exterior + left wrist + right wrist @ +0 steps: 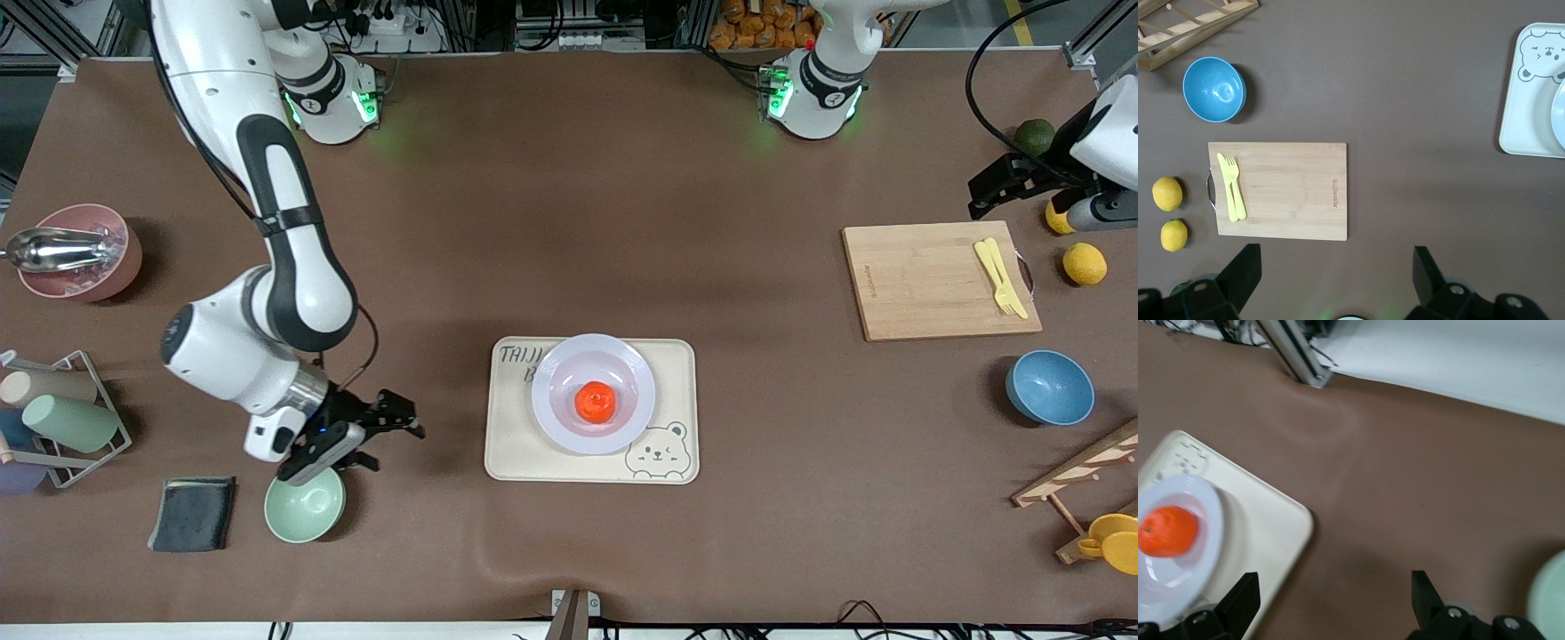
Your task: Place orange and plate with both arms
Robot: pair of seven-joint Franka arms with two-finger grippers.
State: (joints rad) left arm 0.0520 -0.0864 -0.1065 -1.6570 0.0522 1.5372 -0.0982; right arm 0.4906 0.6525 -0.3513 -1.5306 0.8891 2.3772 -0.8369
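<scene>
White arms, black joints, green-lit bases, black cables.

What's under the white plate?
The plate sits on a cream bear tray. The orange lies in the plate. The plate hides the middle of the tray and some of its lettering.

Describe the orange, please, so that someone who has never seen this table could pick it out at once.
Find the cream bear-print tray in the middle of the table; a round white plate sits on it. The orange lies in the well of that plate. It is small, round and bright red-orange, unlike the yellow lemons at the left arm's end.
</scene>
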